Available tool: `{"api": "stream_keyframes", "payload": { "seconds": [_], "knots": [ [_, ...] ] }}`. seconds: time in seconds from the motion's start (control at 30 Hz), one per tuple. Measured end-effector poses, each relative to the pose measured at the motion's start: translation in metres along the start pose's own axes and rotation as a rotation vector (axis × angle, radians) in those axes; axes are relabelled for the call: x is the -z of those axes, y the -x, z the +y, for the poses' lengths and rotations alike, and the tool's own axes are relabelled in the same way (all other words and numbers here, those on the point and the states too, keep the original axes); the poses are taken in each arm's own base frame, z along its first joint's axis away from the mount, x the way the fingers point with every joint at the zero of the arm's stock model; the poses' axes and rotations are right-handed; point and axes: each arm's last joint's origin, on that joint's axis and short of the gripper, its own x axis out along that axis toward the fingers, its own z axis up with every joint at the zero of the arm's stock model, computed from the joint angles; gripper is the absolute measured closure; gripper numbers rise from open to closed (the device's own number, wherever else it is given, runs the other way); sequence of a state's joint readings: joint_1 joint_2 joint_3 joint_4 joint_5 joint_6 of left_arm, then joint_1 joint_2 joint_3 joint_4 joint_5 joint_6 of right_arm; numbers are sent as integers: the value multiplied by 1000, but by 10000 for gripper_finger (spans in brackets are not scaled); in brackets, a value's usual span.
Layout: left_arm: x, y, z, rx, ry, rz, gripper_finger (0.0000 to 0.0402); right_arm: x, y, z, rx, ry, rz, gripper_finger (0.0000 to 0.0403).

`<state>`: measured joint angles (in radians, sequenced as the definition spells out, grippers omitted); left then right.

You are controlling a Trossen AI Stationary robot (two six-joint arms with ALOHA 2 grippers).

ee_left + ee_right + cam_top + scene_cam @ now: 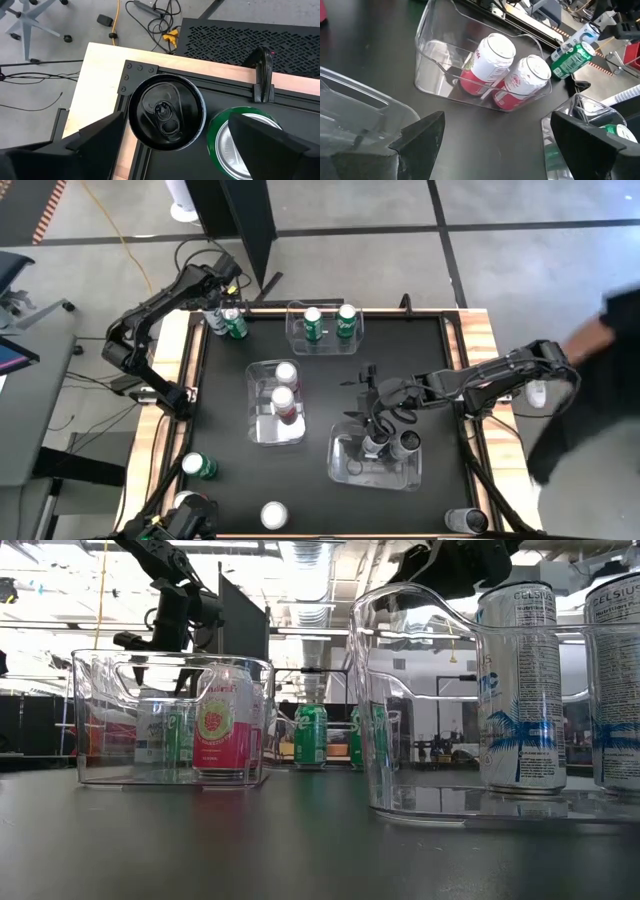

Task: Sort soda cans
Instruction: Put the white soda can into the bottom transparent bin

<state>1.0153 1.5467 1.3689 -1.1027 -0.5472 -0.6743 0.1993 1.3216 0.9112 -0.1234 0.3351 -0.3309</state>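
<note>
While six soda cans are sitting sorted in bins, six are waiting loose — left gripper spread around one, right gripper hovering apart, empty.

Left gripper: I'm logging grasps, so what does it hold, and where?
Nothing. The left gripper is open around a black-topped can, not gripping it.

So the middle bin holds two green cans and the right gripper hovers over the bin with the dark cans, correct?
Not quite: the middle bin holds two red-pink cans, as the right wrist view shows. The rest stands: the right gripper hovers over the bin with the dark cans.
</note>
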Motion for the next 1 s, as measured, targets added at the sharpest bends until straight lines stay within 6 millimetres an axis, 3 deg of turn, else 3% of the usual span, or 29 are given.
{"api": "stream_keyframes", "payload": {
  "seconds": [1.0],
  "knots": [
    [-1,-22,-9,-49,45,8,34,0,0,0,-3,3,0,23]
  ]
}}
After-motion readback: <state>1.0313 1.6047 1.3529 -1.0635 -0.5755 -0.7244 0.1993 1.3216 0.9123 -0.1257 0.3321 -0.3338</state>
